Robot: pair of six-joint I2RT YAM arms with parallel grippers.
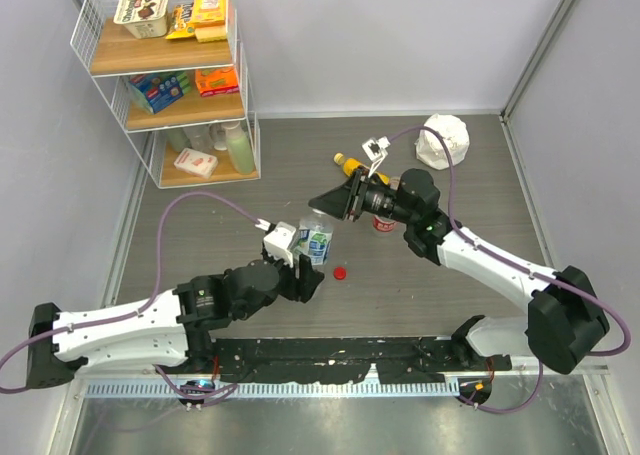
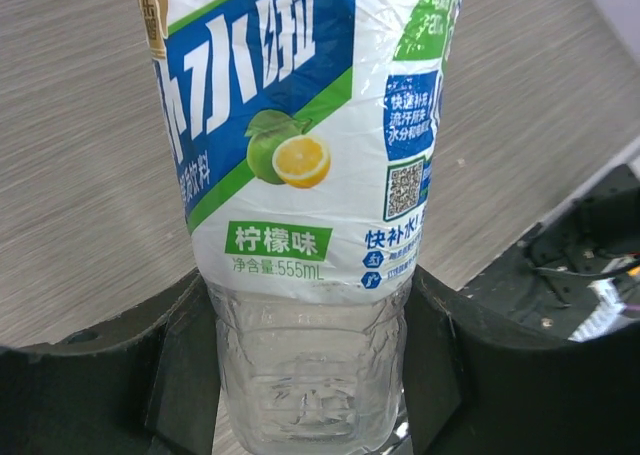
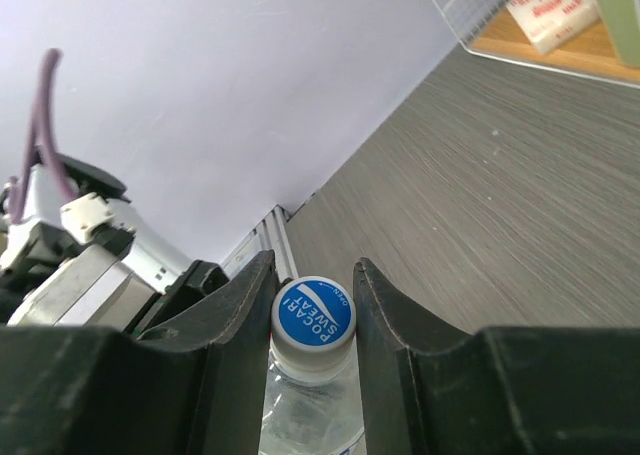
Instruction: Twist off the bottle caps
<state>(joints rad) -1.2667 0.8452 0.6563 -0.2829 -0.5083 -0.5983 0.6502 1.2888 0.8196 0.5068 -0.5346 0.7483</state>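
Left gripper (image 2: 310, 355) is pinched round the clear base of the blue-and-white-label bottle (image 2: 300, 175), holding it upright mid-table, while the right gripper (image 3: 312, 305), nearly closed, clamps the blue-topped cap (image 3: 313, 313) on the bottle's axis, looking set to twist.

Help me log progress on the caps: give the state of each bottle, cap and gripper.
lemon-drink bottle, capped, gripped near its base
blue-topped cap, on that bottle
left gripper, shut on lemon-drink bottle
right gripper, shut on blue-topped cap
red cap, off, lying on the table
red-label bottle, standing, partly hidden
yellow bottle, lying on its side, seemingly capped
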